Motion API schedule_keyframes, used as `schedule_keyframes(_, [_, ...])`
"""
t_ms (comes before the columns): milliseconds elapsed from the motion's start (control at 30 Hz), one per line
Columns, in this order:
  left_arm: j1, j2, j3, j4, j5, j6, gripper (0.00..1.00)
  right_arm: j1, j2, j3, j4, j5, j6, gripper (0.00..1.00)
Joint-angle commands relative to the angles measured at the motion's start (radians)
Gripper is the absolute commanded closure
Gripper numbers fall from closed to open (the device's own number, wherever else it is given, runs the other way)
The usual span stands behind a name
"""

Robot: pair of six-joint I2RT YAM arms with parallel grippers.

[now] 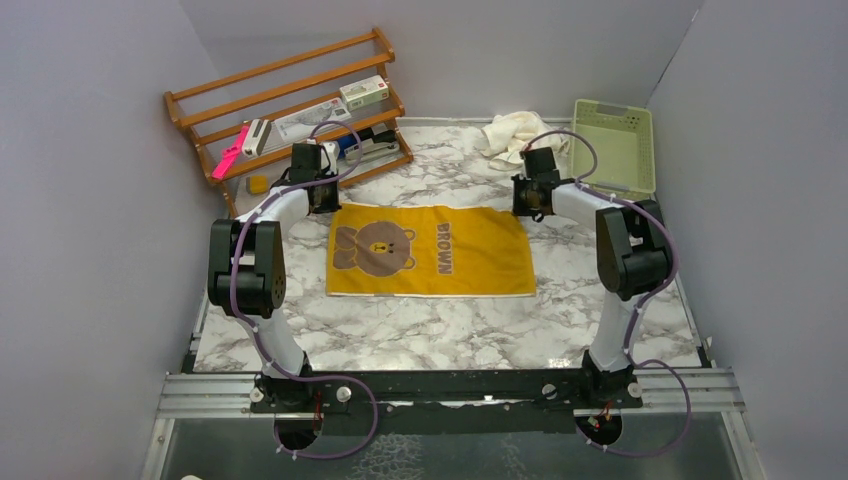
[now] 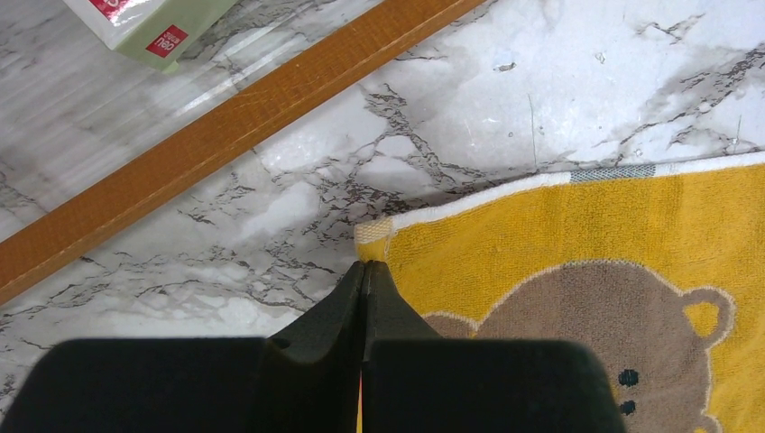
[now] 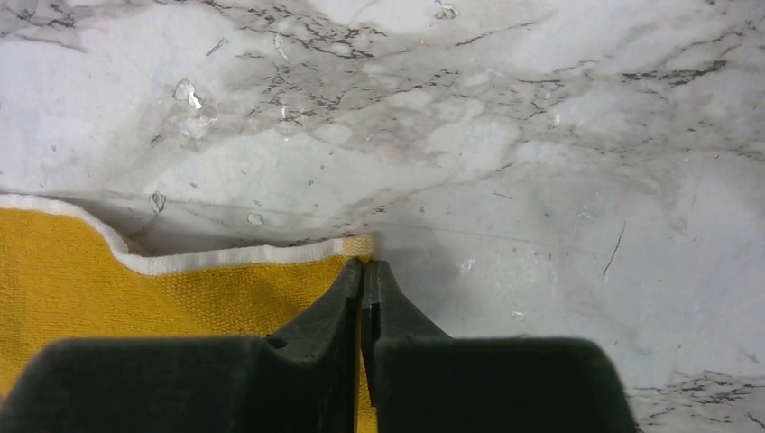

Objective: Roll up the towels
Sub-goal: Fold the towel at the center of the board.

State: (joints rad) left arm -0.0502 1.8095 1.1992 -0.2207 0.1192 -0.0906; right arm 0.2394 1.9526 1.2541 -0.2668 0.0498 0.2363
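The mustard-yellow towel [image 1: 440,255] with a brown bear print lies flat on the marble table. My left gripper [image 1: 325,197] is shut on its far left corner; in the left wrist view [image 2: 364,267] the jaws are pinched together on the towel [image 2: 586,234] with yellow cloth between them. My right gripper [image 1: 531,200] is shut on its far right corner; the right wrist view [image 3: 363,267] shows the same pinch on the towel [image 3: 135,307]. The cream towel [image 1: 511,135] lies crumpled at the back, beside the basket.
A wooden rack [image 1: 290,100] with small items stands at the back left, its lower rail [image 2: 225,117] close behind my left gripper. A pale green basket [image 1: 615,150] sits at the back right. Grey walls enclose the table.
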Motion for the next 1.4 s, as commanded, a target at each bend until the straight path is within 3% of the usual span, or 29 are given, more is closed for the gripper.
schedule_keyframes(0, [-0.003, 0.004, 0.025, -0.021, 0.001, 0.011, 1.0, -0.047, 0.034, -0.01, -0.001, -0.099, 0.056, 0.99])
schedule_keyframes(167, [-0.003, 0.004, 0.028, -0.022, 0.017, 0.0, 1.0, -0.106, -0.002, -0.029, 0.014, -0.113, 0.076, 0.99])
schedule_keyframes(400, [0.021, -0.019, 0.048, 0.032, 0.073, -0.032, 1.0, -0.137, -0.185, -0.036, 0.092, -0.062, 0.096, 0.99])
schedule_keyframes(600, [0.052, -0.001, 0.067, 0.105, 0.185, -0.041, 1.0, -0.138, -0.141, 0.103, -0.005, 0.021, 0.059, 0.99])
schedule_keyframes(700, [0.051, -0.003, 0.066, 0.105, 0.2, -0.033, 1.0, -0.139, -0.161, 0.084, -0.021, 0.029, 0.067, 0.99])
schedule_keyframes(1133, [0.049, -0.326, -0.352, 0.258, 0.16, -0.211, 1.0, -0.138, -0.465, -0.285, -0.012, 0.048, 0.172, 0.99])
schedule_keyframes(1367, [0.039, -0.448, -0.53, 0.316, 0.13, -0.33, 1.0, -0.138, -0.494, -0.366, -0.024, 0.047, 0.184, 0.99])
